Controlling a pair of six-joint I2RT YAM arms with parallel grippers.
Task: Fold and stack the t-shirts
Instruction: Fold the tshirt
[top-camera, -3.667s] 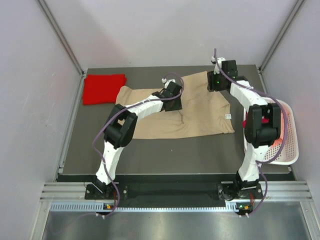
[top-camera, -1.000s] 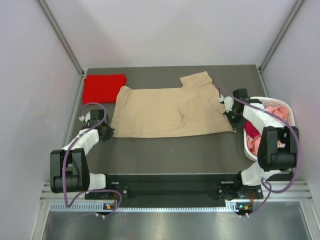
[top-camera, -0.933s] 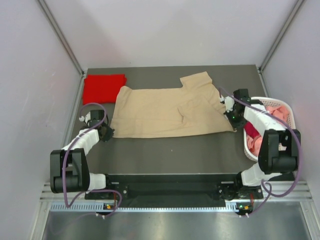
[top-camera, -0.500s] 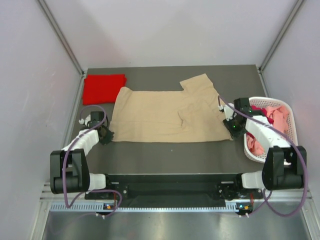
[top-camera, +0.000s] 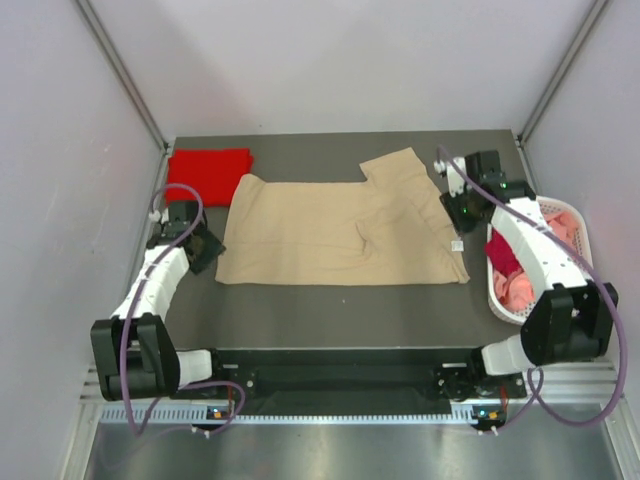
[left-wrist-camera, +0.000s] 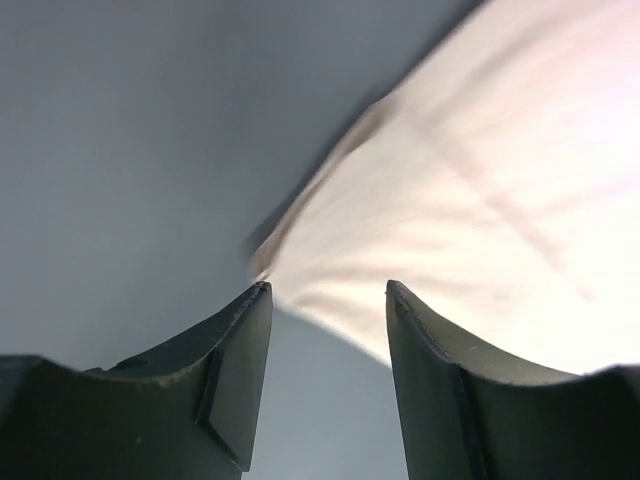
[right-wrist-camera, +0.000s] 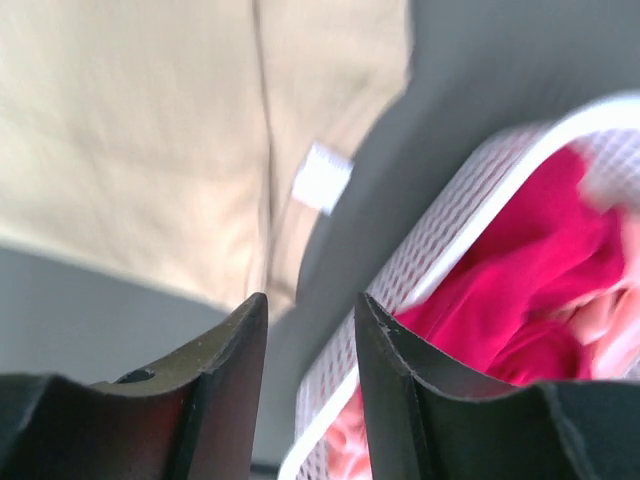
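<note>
You've got the tan t-shirt (top-camera: 340, 230) spread flat across the middle of the table (top-camera: 300, 315), long side running left to right. One sleeve pokes out toward the far edge at its right end. There's a soft crease near the centre, and a small white label (top-camera: 456, 244) sits by the near right corner. The bright red t-shirt (top-camera: 207, 176) lies in the far left corner, folded into a tidy rectangle, and its right edge meets the tan one's far left corner. Over on your right, the pink and red shirts (top-camera: 515, 285) are unfolded, crumpled together in a heap inside the white basket (top-camera: 572, 212).
</note>
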